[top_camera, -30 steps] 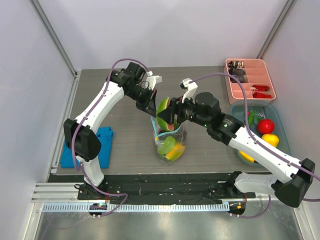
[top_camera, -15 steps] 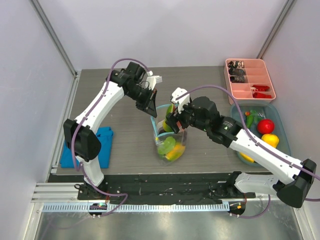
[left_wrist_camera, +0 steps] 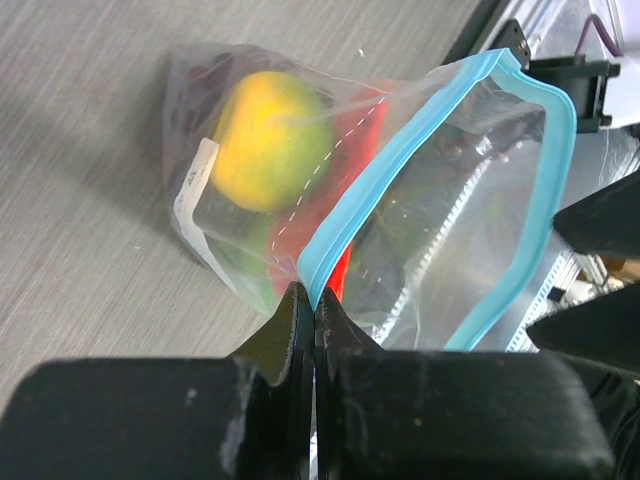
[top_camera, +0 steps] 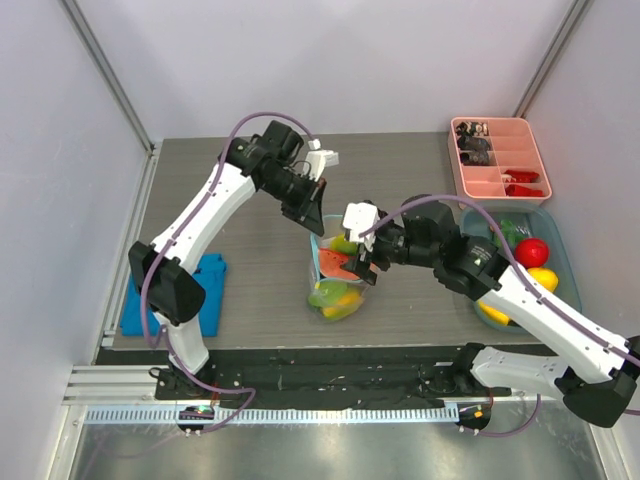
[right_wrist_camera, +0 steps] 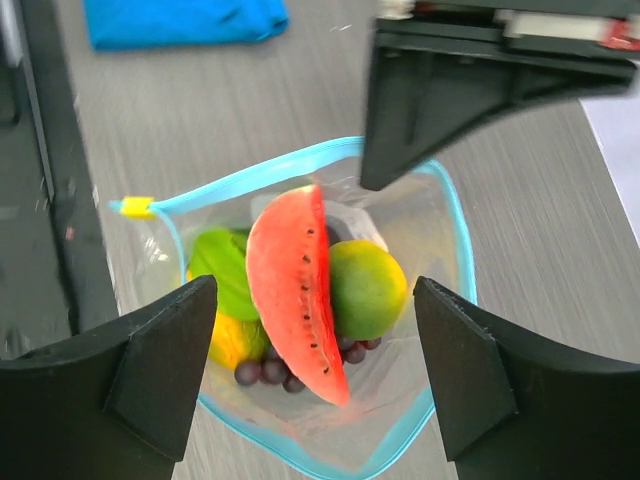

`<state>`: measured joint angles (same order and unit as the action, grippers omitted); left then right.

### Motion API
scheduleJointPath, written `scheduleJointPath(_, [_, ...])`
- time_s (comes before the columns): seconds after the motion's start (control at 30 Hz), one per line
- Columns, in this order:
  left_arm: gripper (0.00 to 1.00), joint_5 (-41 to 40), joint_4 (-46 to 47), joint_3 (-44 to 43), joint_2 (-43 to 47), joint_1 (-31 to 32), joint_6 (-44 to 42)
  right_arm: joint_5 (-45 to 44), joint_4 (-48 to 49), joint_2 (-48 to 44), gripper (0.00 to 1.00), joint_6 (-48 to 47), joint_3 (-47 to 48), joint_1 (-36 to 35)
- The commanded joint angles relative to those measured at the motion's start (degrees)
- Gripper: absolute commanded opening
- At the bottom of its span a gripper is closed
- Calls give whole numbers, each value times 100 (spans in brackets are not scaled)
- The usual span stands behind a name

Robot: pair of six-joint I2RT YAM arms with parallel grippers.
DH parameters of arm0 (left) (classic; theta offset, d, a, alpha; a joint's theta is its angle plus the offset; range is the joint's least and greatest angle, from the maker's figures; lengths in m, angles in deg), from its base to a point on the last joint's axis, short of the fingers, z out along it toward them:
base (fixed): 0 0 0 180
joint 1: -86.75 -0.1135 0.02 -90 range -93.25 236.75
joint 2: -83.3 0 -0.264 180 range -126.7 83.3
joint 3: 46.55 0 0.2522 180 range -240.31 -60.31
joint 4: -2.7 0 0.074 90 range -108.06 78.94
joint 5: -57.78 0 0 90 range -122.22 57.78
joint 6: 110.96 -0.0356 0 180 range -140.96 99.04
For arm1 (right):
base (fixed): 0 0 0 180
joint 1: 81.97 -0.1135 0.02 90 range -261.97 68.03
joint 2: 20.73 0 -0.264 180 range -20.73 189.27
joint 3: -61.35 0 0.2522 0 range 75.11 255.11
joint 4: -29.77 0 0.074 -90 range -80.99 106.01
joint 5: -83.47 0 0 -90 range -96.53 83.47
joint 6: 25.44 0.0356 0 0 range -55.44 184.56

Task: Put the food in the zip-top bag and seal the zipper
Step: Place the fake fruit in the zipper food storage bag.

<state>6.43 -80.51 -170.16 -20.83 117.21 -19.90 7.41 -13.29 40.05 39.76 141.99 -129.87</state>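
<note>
The zip-top bag (top_camera: 338,282) stands open mid-table, its teal zipper (right_wrist_camera: 250,175) ringing the mouth. Inside lie the red watermelon slice (right_wrist_camera: 295,290), a yellow-green fruit (right_wrist_camera: 368,288), a green fruit (right_wrist_camera: 222,275), a yellow one (right_wrist_camera: 235,342) and dark grapes (right_wrist_camera: 265,370). My left gripper (top_camera: 310,215) is shut on the zipper strip (left_wrist_camera: 335,245) at the bag's far rim and holds it up. My right gripper (top_camera: 358,258) is open and empty just above the mouth, its fingers (right_wrist_camera: 160,370) to either side of the slice and clear of it.
A blue bin (top_camera: 552,222) at the right holds more fruits, red (top_camera: 531,252), yellow (top_camera: 541,279) and green. A pink tray (top_camera: 498,160) stands behind it. A blue cloth (top_camera: 175,295) lies at the front left. The left gripper's fingers (right_wrist_camera: 450,90) reach in at the bag's far rim.
My right gripper carried the watermelon slice down into the bag's mouth and let it go; the slice now lies inside and the gripper is open. The left gripper kept hold of the rim.
</note>
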Motion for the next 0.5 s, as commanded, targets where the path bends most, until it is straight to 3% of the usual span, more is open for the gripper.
scheduleJointPath(0.0, [1, 160, -121, -336, -1, 118, -80, 856, -936, -83, 84, -1386, 431, -35])
scheduleJointPath(0.17, [1, 178, -148, -398, -71, 215, -80, 1277, -1656, 48, 85, -2291, 660, -35])
scheduleJointPath(0.37, [1, 230, -218, -459, -203, 215, -80, 1814, -2080, 101, 84, -2600, 793, -61])
scheduleJointPath(0.47, [1, 318, -192, -503, -256, 224, -80, 1657, -2062, 241, 74, -2600, 696, -105])
